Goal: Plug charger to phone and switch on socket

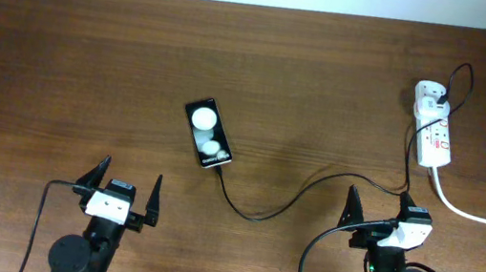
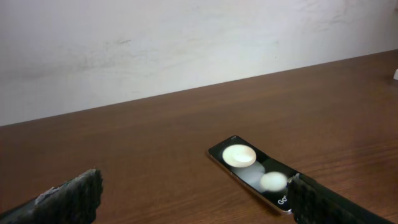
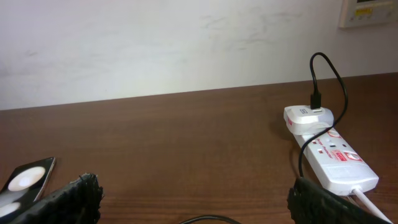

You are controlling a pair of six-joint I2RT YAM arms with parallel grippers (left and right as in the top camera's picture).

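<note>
The black phone (image 1: pixel 208 134) with two white discs lies flat at mid-table; it also shows in the left wrist view (image 2: pixel 255 171) and at the left edge of the right wrist view (image 3: pixel 25 180). The thin black charger cable (image 1: pixel 256 213) runs from the phone's near short edge, where its tip looks inserted, across to the white adapter (image 1: pixel 430 94) on the white power strip (image 1: pixel 435 141), also seen in the right wrist view (image 3: pixel 336 162). My left gripper (image 1: pixel 124 191) is open and empty, short of the phone. My right gripper (image 1: pixel 377 209) is open and empty, over the cable.
The strip's thick white cord (image 1: pixel 482 218) trails off to the right edge. A pale wall runs behind the table's far edge (image 1: pixel 243 6). A wall panel (image 3: pixel 370 12) hangs at the top right of the right wrist view.
</note>
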